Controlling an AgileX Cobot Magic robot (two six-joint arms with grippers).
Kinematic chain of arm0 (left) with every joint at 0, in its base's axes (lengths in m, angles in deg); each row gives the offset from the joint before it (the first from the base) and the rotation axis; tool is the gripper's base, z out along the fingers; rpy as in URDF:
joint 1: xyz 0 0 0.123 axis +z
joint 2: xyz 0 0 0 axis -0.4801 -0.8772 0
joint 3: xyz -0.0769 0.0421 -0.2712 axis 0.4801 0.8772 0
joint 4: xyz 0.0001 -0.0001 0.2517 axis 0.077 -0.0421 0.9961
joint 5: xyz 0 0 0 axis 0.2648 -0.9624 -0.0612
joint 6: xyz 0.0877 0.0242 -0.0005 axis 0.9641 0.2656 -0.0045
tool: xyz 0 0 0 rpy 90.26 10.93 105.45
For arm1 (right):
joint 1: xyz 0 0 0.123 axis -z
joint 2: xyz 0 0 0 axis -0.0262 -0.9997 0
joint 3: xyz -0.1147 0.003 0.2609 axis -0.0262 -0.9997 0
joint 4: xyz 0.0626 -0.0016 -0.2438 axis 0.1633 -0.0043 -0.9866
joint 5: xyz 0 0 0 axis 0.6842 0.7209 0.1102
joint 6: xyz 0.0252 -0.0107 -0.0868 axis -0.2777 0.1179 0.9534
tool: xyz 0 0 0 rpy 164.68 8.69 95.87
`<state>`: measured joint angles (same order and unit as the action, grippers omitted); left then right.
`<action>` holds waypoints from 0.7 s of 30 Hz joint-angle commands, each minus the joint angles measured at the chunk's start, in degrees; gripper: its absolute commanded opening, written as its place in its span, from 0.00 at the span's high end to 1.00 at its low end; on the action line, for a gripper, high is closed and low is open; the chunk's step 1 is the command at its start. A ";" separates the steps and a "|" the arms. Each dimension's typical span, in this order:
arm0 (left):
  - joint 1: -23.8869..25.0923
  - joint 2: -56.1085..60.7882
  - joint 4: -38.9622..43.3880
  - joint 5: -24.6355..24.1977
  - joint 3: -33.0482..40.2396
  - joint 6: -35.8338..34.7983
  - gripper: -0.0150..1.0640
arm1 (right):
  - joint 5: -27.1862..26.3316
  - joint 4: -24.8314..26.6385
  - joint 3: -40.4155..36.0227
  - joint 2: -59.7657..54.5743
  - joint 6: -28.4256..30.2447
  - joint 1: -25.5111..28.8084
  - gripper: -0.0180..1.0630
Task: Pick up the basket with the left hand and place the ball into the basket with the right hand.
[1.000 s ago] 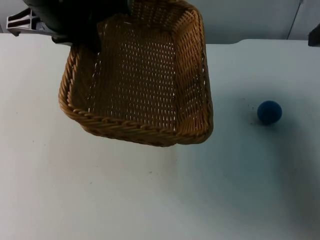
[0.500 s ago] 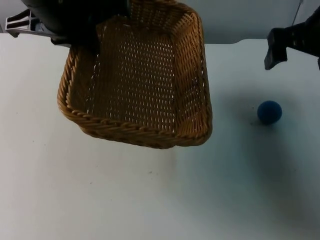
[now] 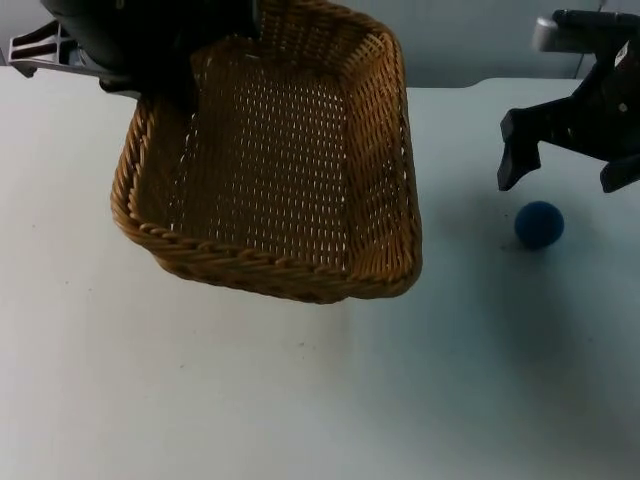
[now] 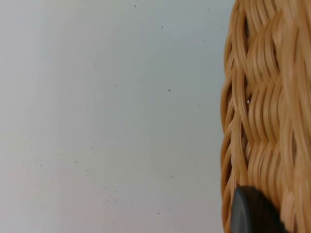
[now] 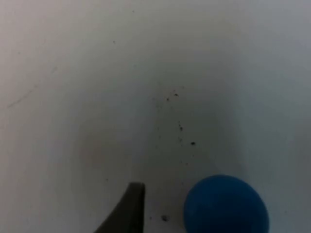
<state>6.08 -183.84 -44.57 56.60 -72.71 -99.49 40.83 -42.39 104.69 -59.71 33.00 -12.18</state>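
A woven wicker basket (image 3: 268,268) hangs tilted above the table's left half, empty inside. My left gripper (image 3: 165,85) is shut on its far left rim; the left wrist view has one black fingertip (image 4: 252,213) pressed against the weave of the basket (image 4: 257,97). A small blue ball (image 3: 539,224) rests on the table at the right. Just behind and above it my right gripper (image 3: 560,176) stands open, its two fingers spread wider than the ball. In the right wrist view the ball (image 5: 226,204) lies close beside one fingertip (image 5: 129,208), untouched.
The white table (image 3: 300,400) ends at the grey partition wall (image 3: 470,40) behind. A few dark specks (image 5: 180,127) lie on the surface near the ball.
My right arm has come in from the upper right and lowered toward the ball, with its fingers open. The basket has drifted slightly left. The ball has not moved.
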 commanded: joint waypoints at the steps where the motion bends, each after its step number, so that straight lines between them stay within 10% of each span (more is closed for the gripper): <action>1: -0.25 1.05 -0.32 0.40 -0.60 -0.61 0.99 | 1.49 0.00 1.24 -0.47 1.18 -0.49 0.07; 21: -0.25 1.05 0.94 -0.47 -0.60 -0.61 0.99 | 4.73 0.00 1.38 -4.60 5.54 -2.51 0.12</action>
<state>6.08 -183.84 -43.22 55.78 -72.71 -99.49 45.52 -42.39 105.69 -64.10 37.92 -14.44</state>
